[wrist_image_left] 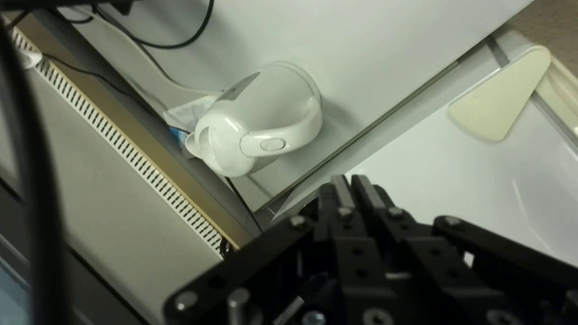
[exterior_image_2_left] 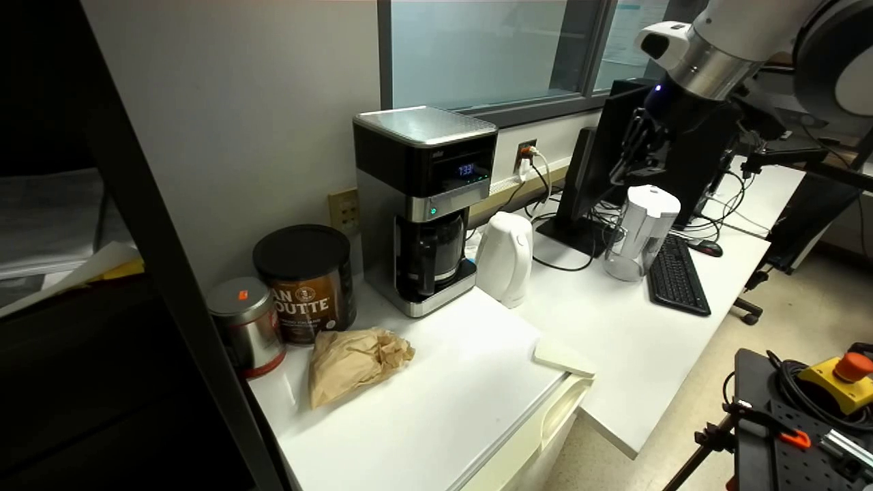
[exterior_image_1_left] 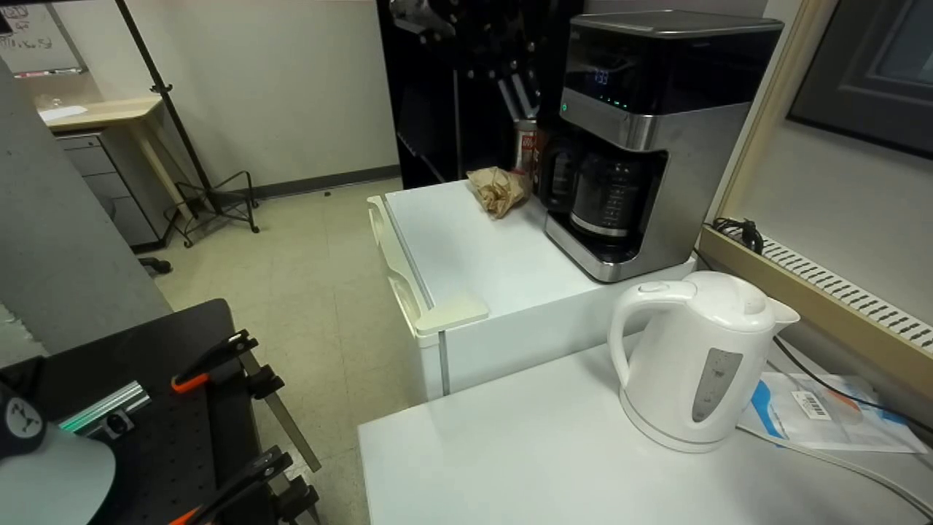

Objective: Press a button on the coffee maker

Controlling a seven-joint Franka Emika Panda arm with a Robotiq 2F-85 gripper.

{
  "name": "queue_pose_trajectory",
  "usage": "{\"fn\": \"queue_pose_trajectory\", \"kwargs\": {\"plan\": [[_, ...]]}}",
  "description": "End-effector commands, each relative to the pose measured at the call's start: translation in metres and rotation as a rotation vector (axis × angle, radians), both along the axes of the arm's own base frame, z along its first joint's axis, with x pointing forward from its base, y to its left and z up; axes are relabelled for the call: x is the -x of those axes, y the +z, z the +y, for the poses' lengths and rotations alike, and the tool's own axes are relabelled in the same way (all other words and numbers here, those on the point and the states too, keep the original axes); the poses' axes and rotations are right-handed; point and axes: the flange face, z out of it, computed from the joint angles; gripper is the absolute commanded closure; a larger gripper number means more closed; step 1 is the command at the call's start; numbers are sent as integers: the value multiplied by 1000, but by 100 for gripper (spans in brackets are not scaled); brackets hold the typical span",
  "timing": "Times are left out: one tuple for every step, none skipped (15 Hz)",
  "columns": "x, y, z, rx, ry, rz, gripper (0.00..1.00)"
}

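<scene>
The coffee maker is a tall black and silver machine and stands upright on the white cabinet in both exterior views [exterior_image_1_left: 700, 160] [exterior_image_2_left: 382, 177]. Its lit display [exterior_image_1_left: 601, 76] [exterior_image_2_left: 466, 169] and a small green-lit button [exterior_image_1_left: 563, 107] [exterior_image_2_left: 433, 211] are on the upper front. The dark glass carafe [exterior_image_1_left: 605, 197] [exterior_image_2_left: 447, 252] sits inside. My gripper [exterior_image_2_left: 617, 176] is shut and empty, with only a thin slit between its fingers [wrist_image_left: 351, 178]. It hangs in the air over the desk side, apart from the machine. In the wrist view the machine is largely hidden behind my fingers.
A white kettle [exterior_image_1_left: 700, 364] [wrist_image_left: 271, 104] stands beside the coffee maker. A crumpled paper bag [exterior_image_2_left: 354, 361] and two tins [exterior_image_2_left: 307, 286] [exterior_image_2_left: 249, 324] are on its other side. A monitor [exterior_image_2_left: 580, 184], a clear pitcher [exterior_image_2_left: 638, 235] and a keyboard [exterior_image_2_left: 675, 276] are on the desk.
</scene>
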Motion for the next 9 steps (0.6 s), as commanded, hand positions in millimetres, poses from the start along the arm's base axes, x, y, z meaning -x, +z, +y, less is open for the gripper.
{"fn": "queue_pose_trajectory", "kwargs": {"plan": [[-32, -16, 17, 27, 45, -94, 100], [-41, -20, 22, 31, 57, -122, 100], [-48, -24, 26, 38, 65, -144, 100], [-56, -27, 29, 44, 74, -161, 100], [-64, -30, 32, 52, 79, -183, 100], [-71, -33, 34, 61, 81, -200, 100], [-79, -35, 36, 70, 80, -215, 100], [-86, -37, 38, 76, 81, -226, 100], [-93, -40, 39, 81, 78, -234, 100]]}}
